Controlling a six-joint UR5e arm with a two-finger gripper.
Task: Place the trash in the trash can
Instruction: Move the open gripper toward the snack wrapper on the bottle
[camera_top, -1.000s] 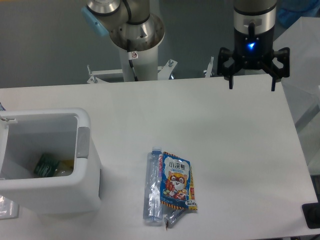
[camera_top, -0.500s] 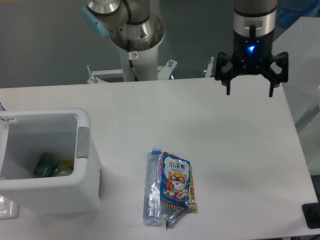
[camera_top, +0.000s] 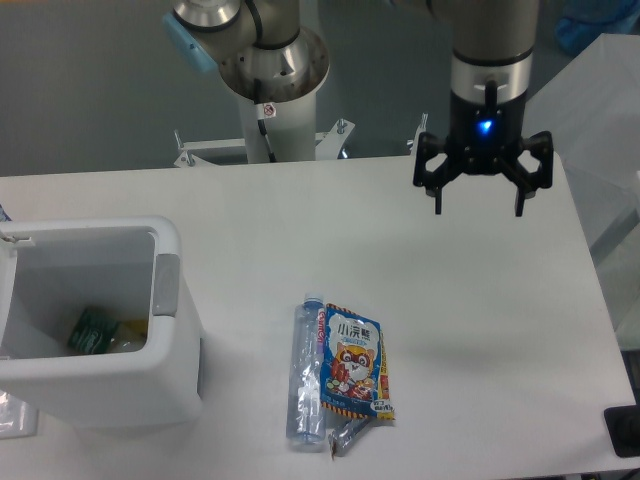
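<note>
snack packet: 1 | plastic bottle: 1 | silvery wrapper: 1 | trash can: 1 | gripper: 1

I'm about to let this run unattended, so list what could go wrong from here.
1. The bottle, the snack packet and the small wrapper lie touching, so the open gripper may catch two at once or push one aside.
2. The flat packet may slip from the fingers.
3. The wrapper lies close to the table edge and could be knocked off.
</note>
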